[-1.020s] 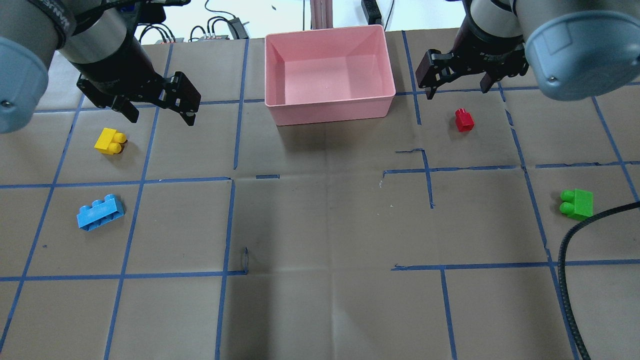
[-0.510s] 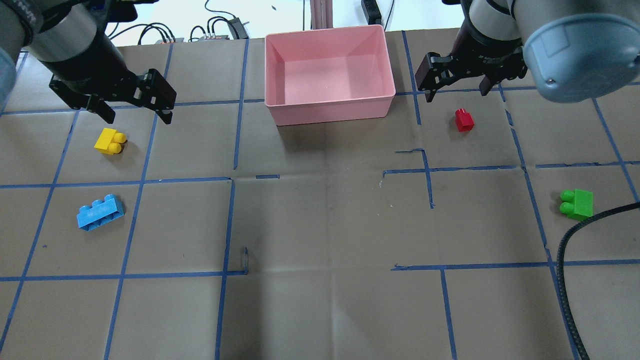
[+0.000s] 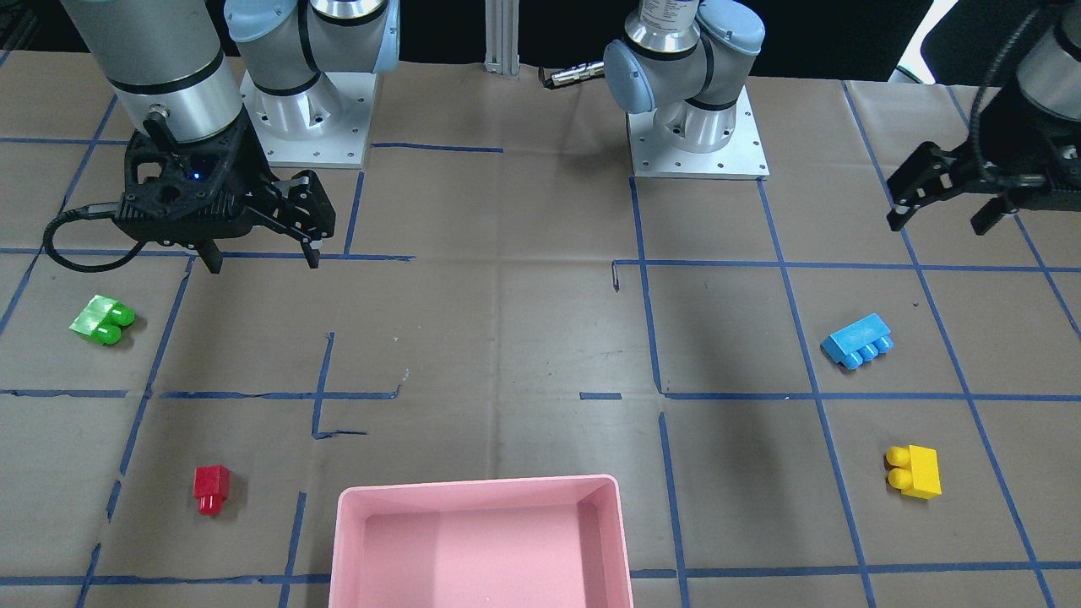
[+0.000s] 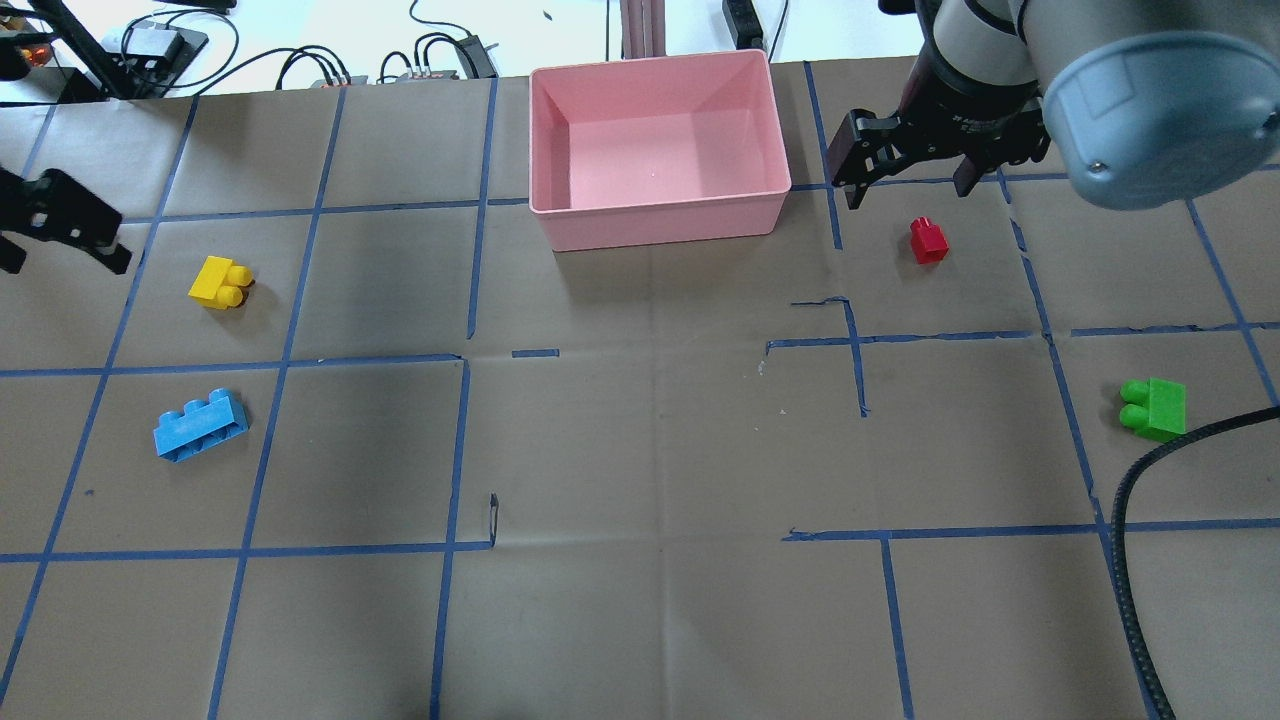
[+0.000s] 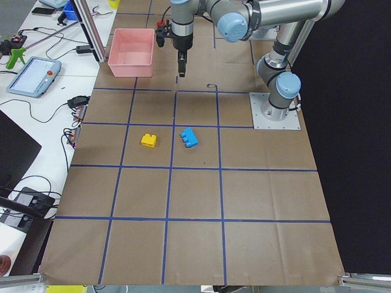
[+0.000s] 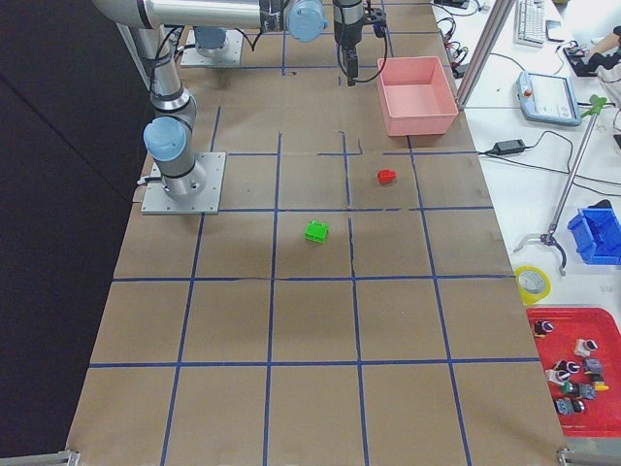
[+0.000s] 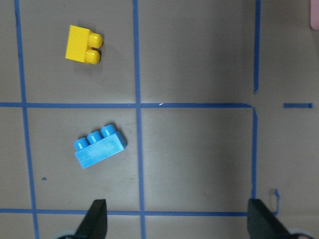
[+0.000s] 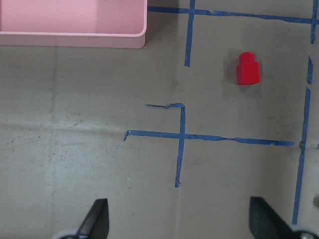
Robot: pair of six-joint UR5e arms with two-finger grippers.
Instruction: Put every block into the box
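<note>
The empty pink box (image 4: 660,215) stands at the table's far middle. Left of it lie the yellow block (image 4: 220,282) and, nearer, the blue block (image 4: 200,425). Both show in the left wrist view, yellow (image 7: 83,45) and blue (image 7: 99,147). My left gripper (image 4: 60,250) hangs open at the table's left edge, left of the yellow block. The red block (image 4: 927,240) lies right of the box, the green block (image 4: 1153,407) further right and nearer. My right gripper (image 4: 908,193) is open just beyond the red block (image 8: 247,68), holding nothing.
A black corrugated cable (image 4: 1125,520) curves over the table's near right. Wires and small devices (image 4: 440,55) lie past the far edge, with a metal post (image 4: 640,25) behind the box. Both arm bases (image 3: 697,135) are bolted to the robot's side of the table.
My left arm has swung left, from beside the box's left to the view's left edge, still open. The right gripper has barely shifted. No block has moved.
</note>
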